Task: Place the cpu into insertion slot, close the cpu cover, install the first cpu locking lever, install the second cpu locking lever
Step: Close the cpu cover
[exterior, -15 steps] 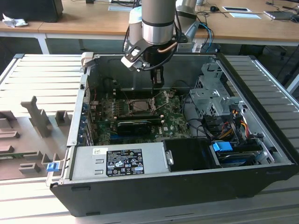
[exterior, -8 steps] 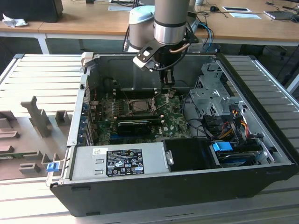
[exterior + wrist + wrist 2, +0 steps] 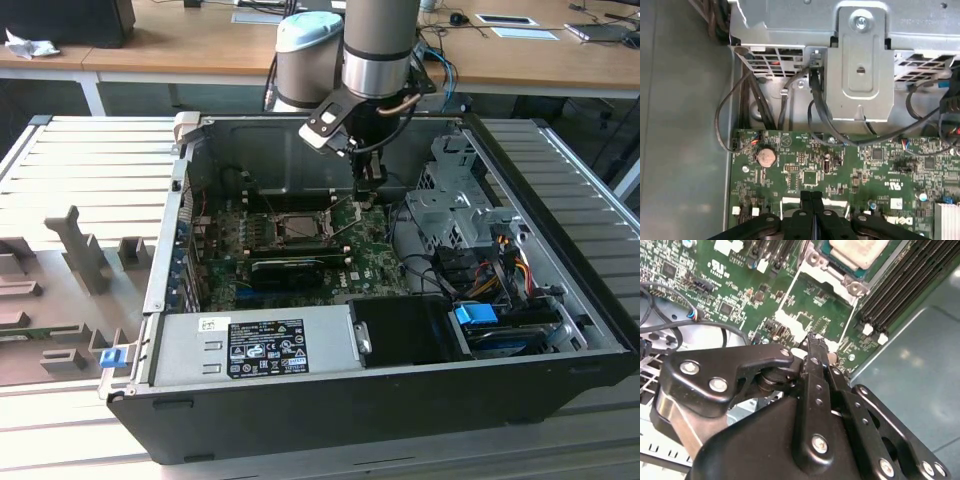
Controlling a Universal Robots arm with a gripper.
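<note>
One hand [image 3: 811, 199] over green board [image 3: 855, 167], cables [image 3: 819, 112] near

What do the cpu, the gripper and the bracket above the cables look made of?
The cpu: pale silver-grey metal face with a soft matte sheen, probably a plated lid. The gripper: smooth black links held by bright screws; coated metal or hard plastic, the look leaves it open. The bracket: bare grey sheet metal, folded at its edges and fixed with a screw.

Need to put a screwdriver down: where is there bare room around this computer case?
Bare: the ribbed tabletop on the exterior view's right of the case, and its far part on that view's left. Crowded: grey fixtures nearer on that left; inside, cables and the tool.
</note>
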